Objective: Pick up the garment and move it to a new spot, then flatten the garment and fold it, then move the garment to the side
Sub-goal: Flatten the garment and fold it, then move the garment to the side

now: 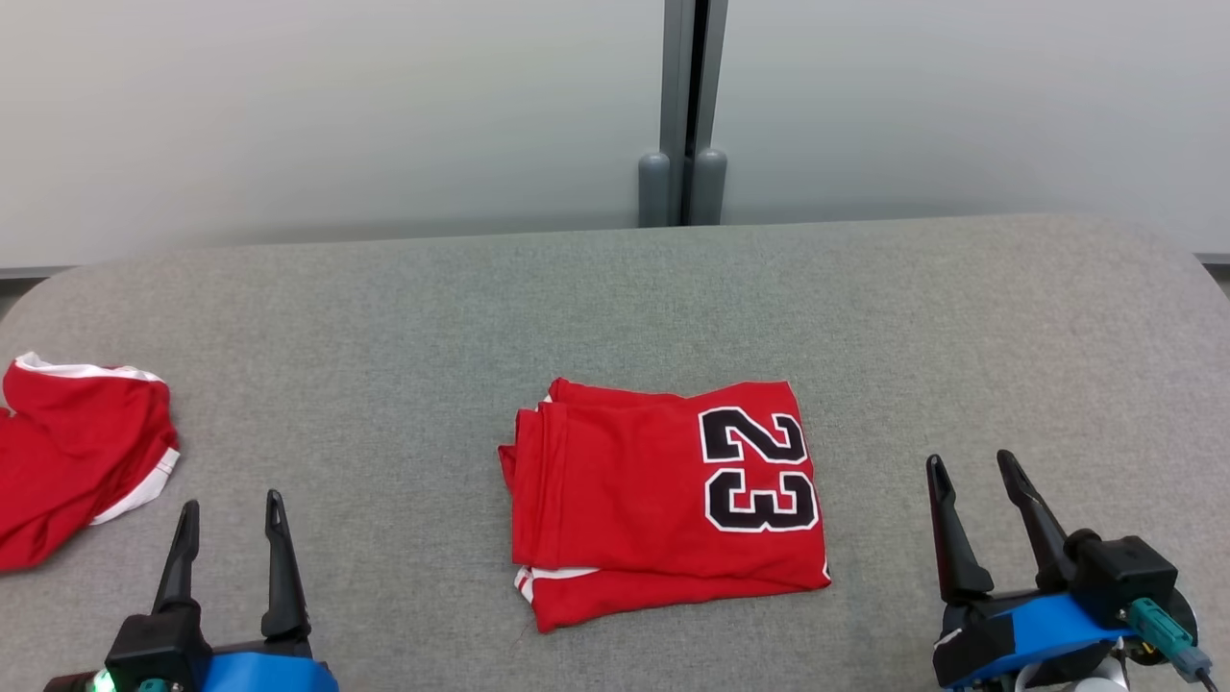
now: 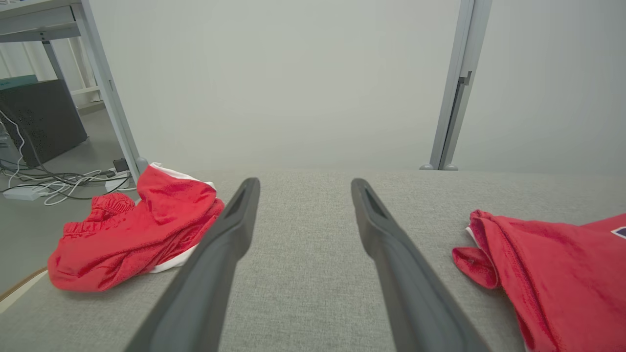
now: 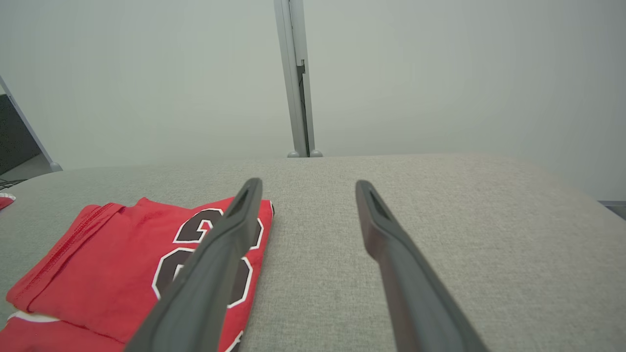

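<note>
Head view: I see the jersey (image 1: pixel 663 500) folded, central on the table (image 1: pixel 615 288); left gripper (image 1: pixel 233 519) and right gripper (image 1: pixel 972 471) spread wide, empty. Left wrist: fingers (image 2: pixel 230 230) apart, nothing between. Right wrist: likewise, jersey just beside. I reckon only moving it aside remains.

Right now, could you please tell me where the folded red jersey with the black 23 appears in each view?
Head view: the folded red jersey, centre of the grey fabric surface.
Left wrist view: jersey at the lower right edge.
Right wrist view: jersey at the lower left.
Shared landmark: the grey vertical post behind.
</note>
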`<state>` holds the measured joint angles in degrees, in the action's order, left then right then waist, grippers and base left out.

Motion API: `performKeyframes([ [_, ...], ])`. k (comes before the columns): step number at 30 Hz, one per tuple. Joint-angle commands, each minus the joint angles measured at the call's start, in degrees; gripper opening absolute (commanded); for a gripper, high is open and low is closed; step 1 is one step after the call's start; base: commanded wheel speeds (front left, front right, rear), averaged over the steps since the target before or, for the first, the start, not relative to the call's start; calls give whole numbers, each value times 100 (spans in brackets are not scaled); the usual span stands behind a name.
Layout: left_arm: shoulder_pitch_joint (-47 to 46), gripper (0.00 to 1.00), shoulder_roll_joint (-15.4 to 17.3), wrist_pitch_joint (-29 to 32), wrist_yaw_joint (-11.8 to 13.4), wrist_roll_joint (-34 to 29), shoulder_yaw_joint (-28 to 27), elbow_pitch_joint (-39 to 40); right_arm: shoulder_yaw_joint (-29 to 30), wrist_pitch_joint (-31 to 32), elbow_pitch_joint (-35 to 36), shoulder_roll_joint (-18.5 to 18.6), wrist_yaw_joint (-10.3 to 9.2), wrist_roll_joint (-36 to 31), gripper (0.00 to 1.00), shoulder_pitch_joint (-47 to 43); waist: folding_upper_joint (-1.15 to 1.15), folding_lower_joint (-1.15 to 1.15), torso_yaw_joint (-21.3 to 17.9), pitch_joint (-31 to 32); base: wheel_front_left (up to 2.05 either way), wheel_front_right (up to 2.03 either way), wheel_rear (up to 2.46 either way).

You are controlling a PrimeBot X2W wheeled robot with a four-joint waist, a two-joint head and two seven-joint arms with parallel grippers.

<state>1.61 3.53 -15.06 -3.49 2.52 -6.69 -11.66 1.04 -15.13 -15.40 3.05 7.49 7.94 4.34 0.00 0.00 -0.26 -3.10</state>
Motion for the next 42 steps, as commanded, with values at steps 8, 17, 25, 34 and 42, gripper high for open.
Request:
performKeyframes([
  [8, 172, 100, 71, -10, 37, 20, 53, -44, -82, 102, 33, -12, 1, 157, 100, -217, 0, 0, 84, 212, 0, 0, 0],
  [17, 185, 100, 97, -2, 63, 86, 96, -105, -69, 174, 33, -13, 1, 127, 100, -245, 0, 0, 107, 211, 0, 0, 0],
  [25, 177, 100, 118, -5, 93, 122, 102, -107, -84, 182, -1, -13, 1, 131, 100, -249, 0, 0, 119, 197, 0, 0, 0],
  [34, 128, 100, 115, -8, 145, 174, 144, -80, -230, 234, -101, -14, 2, 23, 100, 103, 0, 0, 160, 113, 0, 0, 0],
  [42, -156, 100, 106, -10, 148, 186, 262, -71, -566, 393, -465, -11, 1, -229, 100, 1167, 0, 0, 282, -214, 0, 0, 0],
])
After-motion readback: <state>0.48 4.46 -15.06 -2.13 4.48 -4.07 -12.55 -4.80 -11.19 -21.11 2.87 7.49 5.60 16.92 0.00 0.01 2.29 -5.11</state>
